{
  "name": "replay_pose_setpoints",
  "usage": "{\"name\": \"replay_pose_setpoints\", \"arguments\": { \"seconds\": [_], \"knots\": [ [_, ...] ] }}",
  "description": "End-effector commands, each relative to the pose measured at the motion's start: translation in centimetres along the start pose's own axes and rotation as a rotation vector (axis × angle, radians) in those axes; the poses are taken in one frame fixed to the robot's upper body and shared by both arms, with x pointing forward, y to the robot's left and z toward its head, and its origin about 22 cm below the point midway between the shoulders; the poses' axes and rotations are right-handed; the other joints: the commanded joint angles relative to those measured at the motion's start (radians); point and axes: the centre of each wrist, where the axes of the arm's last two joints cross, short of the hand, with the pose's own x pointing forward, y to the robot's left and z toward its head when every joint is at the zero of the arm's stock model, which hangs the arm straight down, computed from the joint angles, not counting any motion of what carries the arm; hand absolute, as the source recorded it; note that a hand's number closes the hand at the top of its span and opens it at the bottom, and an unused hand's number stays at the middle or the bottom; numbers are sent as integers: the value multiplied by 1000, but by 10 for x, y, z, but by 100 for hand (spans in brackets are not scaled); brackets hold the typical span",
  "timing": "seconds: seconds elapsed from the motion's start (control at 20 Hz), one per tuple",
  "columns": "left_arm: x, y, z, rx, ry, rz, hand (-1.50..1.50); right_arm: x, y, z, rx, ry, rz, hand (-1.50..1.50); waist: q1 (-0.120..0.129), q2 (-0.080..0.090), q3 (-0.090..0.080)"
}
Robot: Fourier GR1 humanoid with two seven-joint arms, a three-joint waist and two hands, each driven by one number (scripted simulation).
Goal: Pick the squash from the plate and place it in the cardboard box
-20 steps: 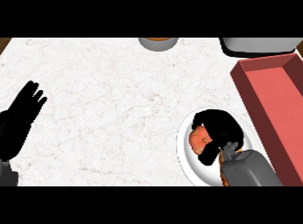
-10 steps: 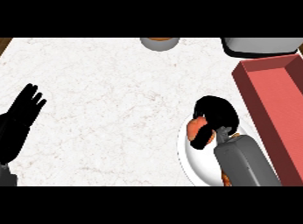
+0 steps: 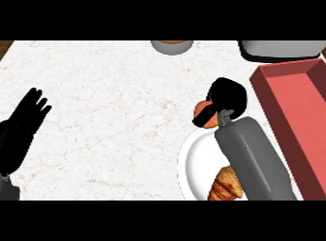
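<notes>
White marbled tabletop (image 3: 117,94) fills the frame. Right robot hand (image 3: 227,98) curls around the orange squash (image 3: 204,115), just above the plate (image 3: 193,162), beside the red box (image 3: 301,117). Left robot hand (image 3: 20,129) rests open at left.

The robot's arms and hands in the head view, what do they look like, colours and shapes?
Both hands are plain black with slim fingers and a thumb: the left hand at the view's left edge, the right hand at centre right. The right forearm is a smooth, rounded grey sleeve-like shell, widening toward the lower edge. No cables or markings show.
</notes>
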Motion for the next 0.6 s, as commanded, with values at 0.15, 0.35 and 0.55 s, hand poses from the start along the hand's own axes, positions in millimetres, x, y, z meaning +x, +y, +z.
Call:
{"name": "replay_pose_setpoints", "arguments": {
  "seconds": [0.15,0.35,0.55],
  "knots": [
    [19,3,-7,10,12,-2,0,39,-67,41,-201,-62,-13,150,-14,-5,0],
    [-2,4,7,19,9,10,0,43,-98,66,-406,-52,-45,150,-14,-8,0],
    [2,16,3,22,-1,0,0,51,-137,100,-553,-14,-105,150,-20,-10,-1]
  ]
}}
